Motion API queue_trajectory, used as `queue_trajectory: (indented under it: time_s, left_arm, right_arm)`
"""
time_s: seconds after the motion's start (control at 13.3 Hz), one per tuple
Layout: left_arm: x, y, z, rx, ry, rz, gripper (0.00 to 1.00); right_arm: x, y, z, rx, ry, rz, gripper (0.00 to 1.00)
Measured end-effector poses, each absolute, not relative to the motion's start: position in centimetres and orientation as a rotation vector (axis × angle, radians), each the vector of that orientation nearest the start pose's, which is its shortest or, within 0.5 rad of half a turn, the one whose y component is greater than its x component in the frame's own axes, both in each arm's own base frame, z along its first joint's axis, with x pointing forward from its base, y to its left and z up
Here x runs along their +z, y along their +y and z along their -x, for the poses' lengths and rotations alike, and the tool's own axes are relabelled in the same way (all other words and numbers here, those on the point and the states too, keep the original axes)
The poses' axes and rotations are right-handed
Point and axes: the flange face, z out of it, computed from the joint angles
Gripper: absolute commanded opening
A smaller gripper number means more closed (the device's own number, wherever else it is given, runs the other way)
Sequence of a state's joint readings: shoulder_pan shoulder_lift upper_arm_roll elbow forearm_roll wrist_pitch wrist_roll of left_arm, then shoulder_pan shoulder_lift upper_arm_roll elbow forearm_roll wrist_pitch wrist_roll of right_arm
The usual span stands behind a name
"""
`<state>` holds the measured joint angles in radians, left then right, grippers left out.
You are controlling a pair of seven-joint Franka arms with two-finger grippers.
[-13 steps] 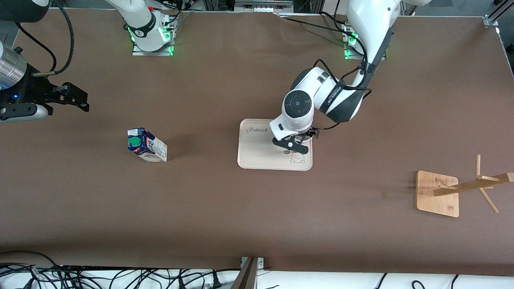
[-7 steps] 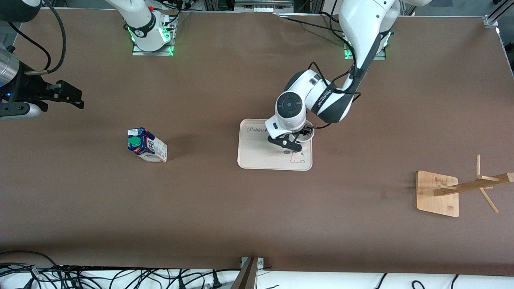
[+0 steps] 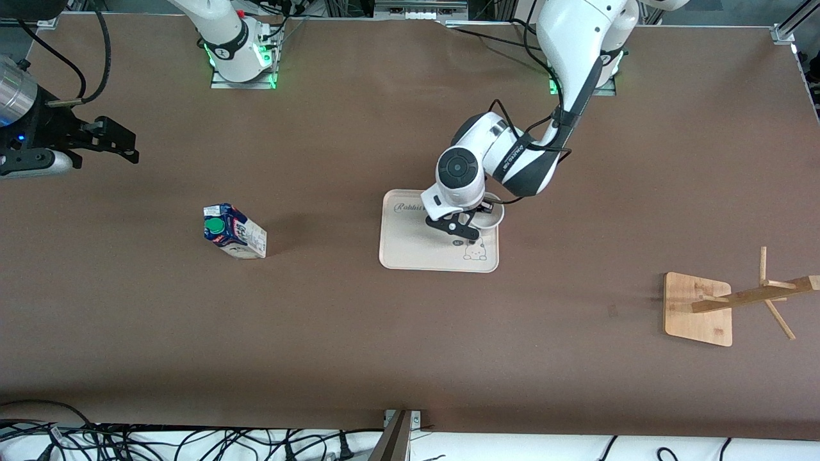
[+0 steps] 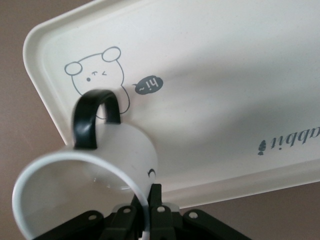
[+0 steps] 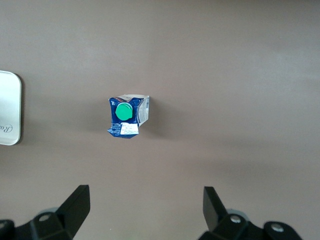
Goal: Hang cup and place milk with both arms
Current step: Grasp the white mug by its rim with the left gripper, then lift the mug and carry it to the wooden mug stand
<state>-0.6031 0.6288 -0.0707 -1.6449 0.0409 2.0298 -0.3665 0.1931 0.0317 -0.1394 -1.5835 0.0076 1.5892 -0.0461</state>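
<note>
My left gripper [image 3: 475, 224] is shut on the rim wall of the white cup [image 3: 492, 218], one finger inside and one outside. The cup stands upright on the cream tray [image 3: 410, 251], at the tray's end toward the left arm. In the left wrist view the cup [image 4: 115, 160] shows its black handle and open mouth above the gripper [image 4: 149, 192]. The blue and white milk [image 3: 234, 232] stands on the table toward the right arm's end. My right gripper [image 3: 131, 147] is open and empty, up over the table; its wrist view shows the milk [image 5: 127, 116] past the open gripper [image 5: 146, 197].
The tray [image 4: 225, 100] has a bear drawing and "Rabbit" lettering. A wooden mug rack [image 3: 698, 309] with slanted pegs stands at the left arm's end, nearer the front camera. Cables lie along the table's front edge.
My left gripper has come down and closed on the cup, which now shows beside the wrist. My right gripper has drifted slightly, still open.
</note>
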Motion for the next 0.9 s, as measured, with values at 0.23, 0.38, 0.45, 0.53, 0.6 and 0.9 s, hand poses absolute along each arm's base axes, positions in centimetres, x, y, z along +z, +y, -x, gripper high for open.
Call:
queue_trajectory:
  time_s: [0.23,0.38,0.45,0.53,0.6,0.9]
  left_arm:
    - [25.3,-40.8,-52.9,0.26,0.46,3.002,0.0]
    - [29.8,-40.3,-54.3,0.174,0.412,3.035,0.0]
    - [32.9,-39.3,-55.2,0.149,0.379,3.045,0.0]
    - [36.0,-37.7,-56.3,0.138,0.333,3.052,0.0]
    - [39.1,-35.4,-57.7,0.128,0.275,3.06,0.0]
    - [48.5,-24.6,-63.6,0.053,0.119,3.099,0.0]
  right_arm:
    - [60.2,3.0,-56.4,0.036,-0.15,3.134,1.0]
    - [60.3,3.2,-56.5,0.026,-0.155,3.134,1.0]
    - [60.3,3.2,-56.6,0.021,-0.154,3.134,1.0]
    - [60.3,3.1,-56.6,0.016,-0.152,3.135,1.0]
    - [60.3,2.9,-56.6,0.014,-0.147,3.135,1.0]
    - [60.2,2.5,-56.8,0.001,-0.136,3.136,1.0]
